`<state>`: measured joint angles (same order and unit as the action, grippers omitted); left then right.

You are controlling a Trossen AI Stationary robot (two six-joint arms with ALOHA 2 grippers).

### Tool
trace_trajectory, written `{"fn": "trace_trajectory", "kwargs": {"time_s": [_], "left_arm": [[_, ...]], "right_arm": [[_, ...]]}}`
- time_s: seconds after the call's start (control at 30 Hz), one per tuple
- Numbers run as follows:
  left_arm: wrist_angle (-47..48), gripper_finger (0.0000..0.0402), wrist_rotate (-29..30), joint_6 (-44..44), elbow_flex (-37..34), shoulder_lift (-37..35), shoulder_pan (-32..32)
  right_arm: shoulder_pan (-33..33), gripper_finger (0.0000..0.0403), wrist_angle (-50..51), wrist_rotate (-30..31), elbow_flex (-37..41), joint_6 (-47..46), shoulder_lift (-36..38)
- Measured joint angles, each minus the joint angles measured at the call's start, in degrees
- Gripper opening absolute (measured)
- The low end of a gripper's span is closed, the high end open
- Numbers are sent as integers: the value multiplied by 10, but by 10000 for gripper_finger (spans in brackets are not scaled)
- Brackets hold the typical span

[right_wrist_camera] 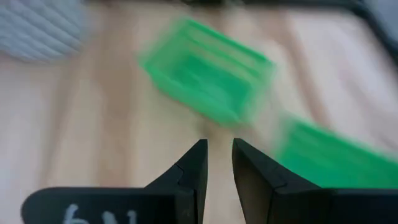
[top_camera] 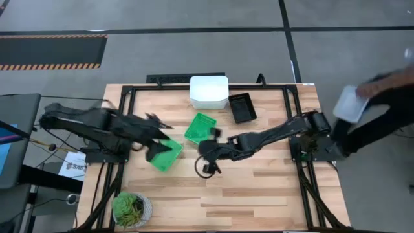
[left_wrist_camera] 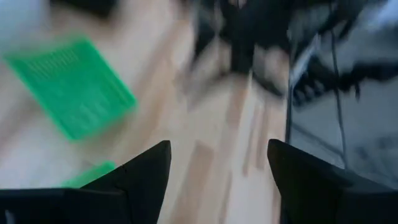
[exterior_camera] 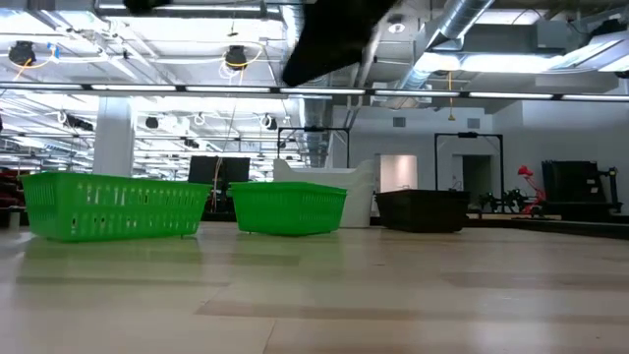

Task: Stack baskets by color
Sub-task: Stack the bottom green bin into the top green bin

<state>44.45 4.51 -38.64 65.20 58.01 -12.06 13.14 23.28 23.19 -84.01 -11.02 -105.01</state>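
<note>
Two green baskets rest on their bottoms on the wooden table: one mid-table (top_camera: 200,127) (exterior_camera: 288,208) (right_wrist_camera: 205,74) (left_wrist_camera: 71,93), one nearer the left (top_camera: 166,155) (exterior_camera: 116,206) (right_wrist_camera: 329,158). A stack of white baskets (top_camera: 208,92) stands at the far edge, and a black basket (top_camera: 242,107) (exterior_camera: 423,210) stands right of it. My left gripper (top_camera: 158,138) (left_wrist_camera: 217,146) hangs part open above the left green basket and holds nothing. My right gripper (top_camera: 211,134) (right_wrist_camera: 219,155) hovers just near-right of the mid-table green basket, its fingers a narrow gap apart with nothing between them.
A round potted plant (top_camera: 131,208) stands at the near left corner. At the table's right side a person (top_camera: 388,97) holds a white thing (top_camera: 352,103). Bare wood lies along the near half of the table (top_camera: 259,194).
</note>
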Motion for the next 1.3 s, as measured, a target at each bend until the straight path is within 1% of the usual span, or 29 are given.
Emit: {"fn": "trace_trajectory", "kwargs": {"time_s": [0.07,0.1,0.17,0.2,0.27,0.37,0.5,0.57,0.63,0.73,0.83,0.87,1.0,1.1,1.2,1.3], "left_arm": [[12,256,74,-1,31,-24,-26],[12,256,104,-1,40,-37,-38],[17,256,146,-2,51,-58,-59],[15,256,160,-2,54,-67,-66],[19,256,178,-4,54,-82,-77],[29,256,195,-13,54,-95,-82],[54,256,200,-19,54,-96,-82],[68,256,200,-25,54,-96,-82],[71,256,201,-28,53,-91,-82],[77,256,198,-30,53,-87,-82],[77,256,198,-34,53,-86,-82],[77,256,197,-35,53,-85,-82],[78,256,194,-41,53,-85,-82],[80,256,195,-41,53,-85,-82],[84,256,198,-41,53,-85,-82],[90,256,198,-42,53,-85,-82]], "right_arm": [[-10,98,-89,-66,-3,46,-37],[-15,101,-115,-92,-11,66,-57],[-26,111,-141,-130,-42,99,-99],[-31,119,-137,-139,-62,115,-117],[-40,139,-134,-154,-110,147,-156],[-51,178,-116,-192,-184,198,-206],[-55,230,-98,-235,-274,275,-272],[-56,246,-88,-243,-315,308,-304],[-58,253,-63,-251,-350,334,-333],[-58,255,-38,-259,-393,364,-375],[-58,255,-24,-260,-426,370,-408],[-58,255,-3,-260,-432,370,-414],[-62,255,19,-259,-441,363,-431],[-66,251,36,-234,-441,354,-435],[-71,218,44,-224,-441,331,-434],[-69,149,46,-214,-441,321,-434]]}}
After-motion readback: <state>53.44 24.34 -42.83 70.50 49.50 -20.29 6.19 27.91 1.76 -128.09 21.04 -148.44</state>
